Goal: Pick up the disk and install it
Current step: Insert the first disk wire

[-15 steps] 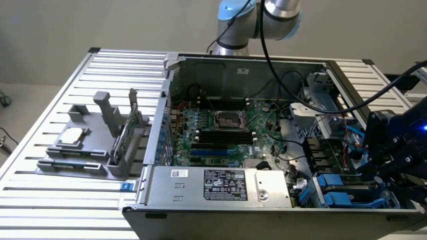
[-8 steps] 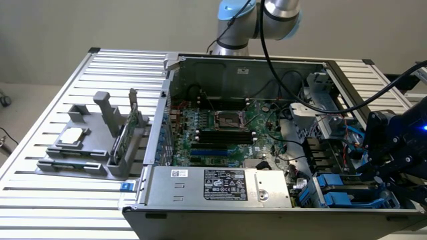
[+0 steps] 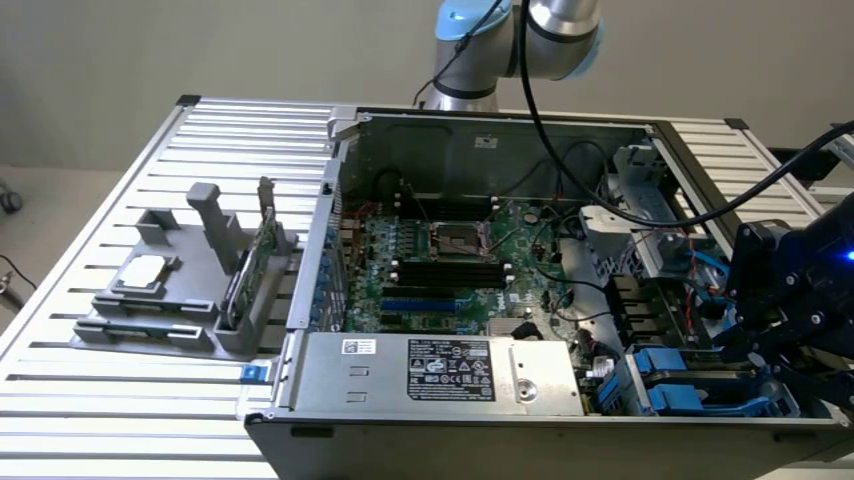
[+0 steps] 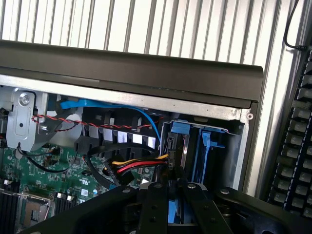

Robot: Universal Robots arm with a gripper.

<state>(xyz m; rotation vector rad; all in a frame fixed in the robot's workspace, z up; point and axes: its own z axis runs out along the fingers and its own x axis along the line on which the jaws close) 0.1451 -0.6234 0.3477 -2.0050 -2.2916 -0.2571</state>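
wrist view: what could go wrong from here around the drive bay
1. The power cables lie right beside the blue carriers ahead of the gripper; they could snag or get pinched.
2. The case wall is close, so a tilted approach might jam.
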